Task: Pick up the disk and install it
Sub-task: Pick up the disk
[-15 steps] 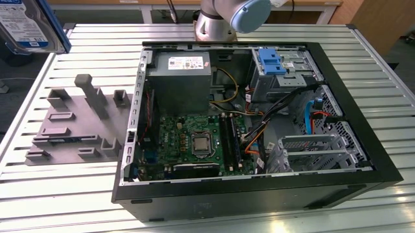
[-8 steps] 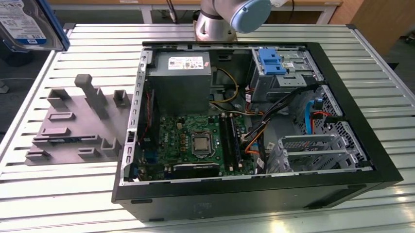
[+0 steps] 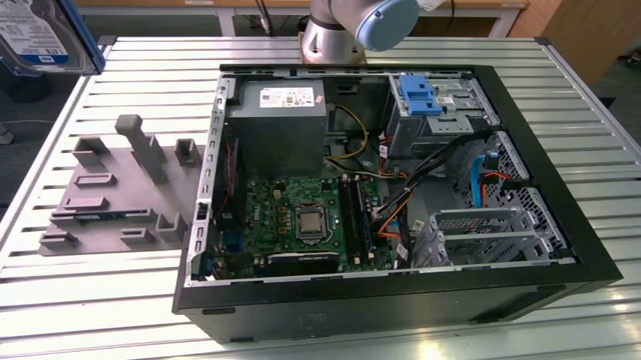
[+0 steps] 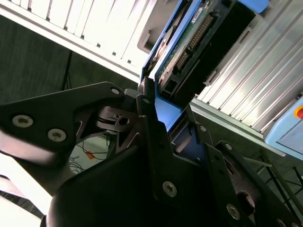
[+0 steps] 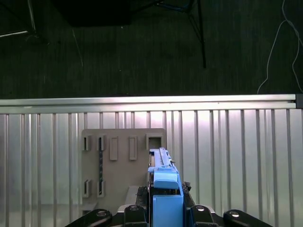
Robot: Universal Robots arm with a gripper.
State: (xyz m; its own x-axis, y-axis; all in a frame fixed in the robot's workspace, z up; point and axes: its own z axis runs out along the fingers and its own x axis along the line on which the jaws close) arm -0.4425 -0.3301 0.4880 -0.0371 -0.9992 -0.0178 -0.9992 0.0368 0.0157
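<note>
The gripper held the disk, jaws closed on it, at the exterior view's upper left; pick-up seemed done. Fitting it into the computer case was not.

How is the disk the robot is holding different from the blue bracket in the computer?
The disk is silver with a white-and-blue label; the bracket is all blue plastic. The disk is held up in the gripper, outside the computer case; the bracket lies flat inside it. Both have blue plastic.
</note>
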